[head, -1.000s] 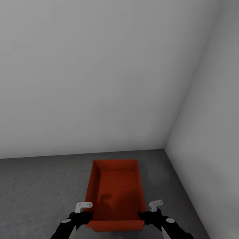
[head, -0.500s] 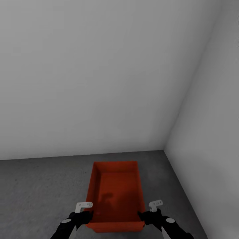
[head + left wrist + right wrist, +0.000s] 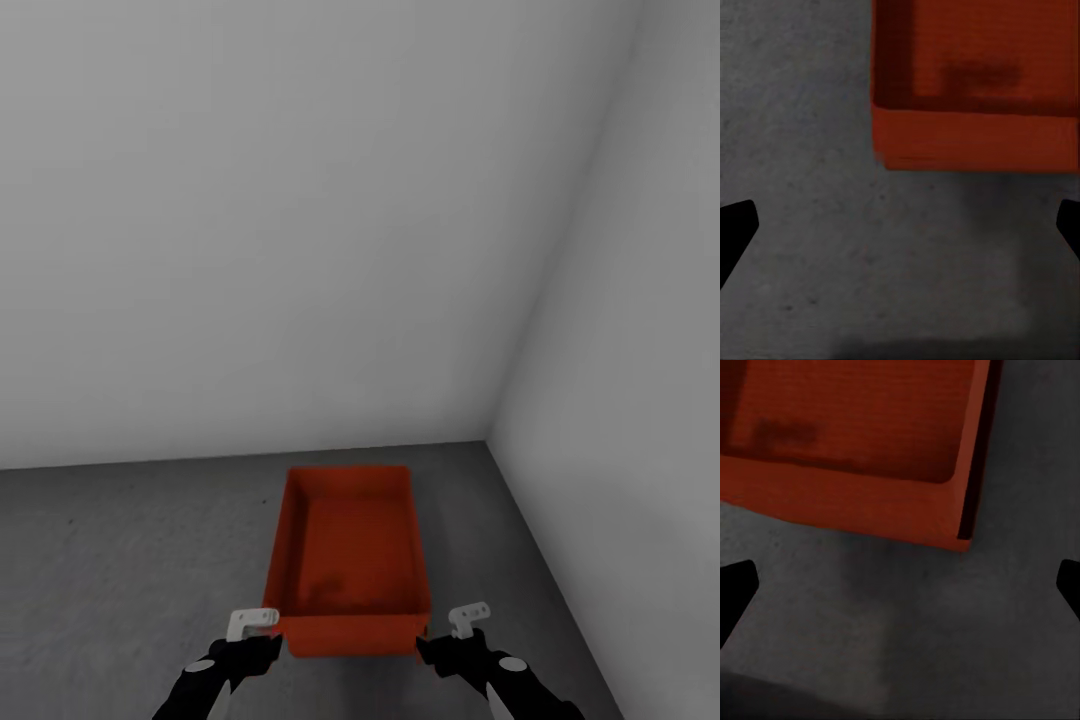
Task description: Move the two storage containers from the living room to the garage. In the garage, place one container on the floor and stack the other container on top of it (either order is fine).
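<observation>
One plain orange-red rectangular open-topped storage container (image 3: 350, 555) with thin walls sits on the dark grey, rough, speckled concrete floor (image 3: 120, 560) of the garage, just ahead of both tools and between them, its far end close to the corner where two bare white walls (image 3: 300, 220) meet. From the head camera the left tool (image 3: 252, 622) hangs just beside the container's near left corner and the right tool (image 3: 468, 618) just beside its near right corner, each on a black arm with black fingertips (image 3: 236, 626), and neither appears to be touching the bin. Looking along the left tool (image 3: 900, 225), its two dark fingers stand wide apart at the edges of the picture with only bare concrete between them; the container's near wall (image 3: 975, 139) lies beyond the fingertips, clear of them, and a faint dark smudge shows on its inner bottom. Looking along the right tool (image 3: 900, 585), the fingers are likewise spread wide with nothing between them but floor, and the near corner of the bin (image 3: 855, 450) lies ahead of the tips, one thin side wall seen edge-on as a dark line. The bin holds nothing, stands level, and its base rests flat on the concrete, with a soft shadow on the floor on the side nearest the tools
</observation>
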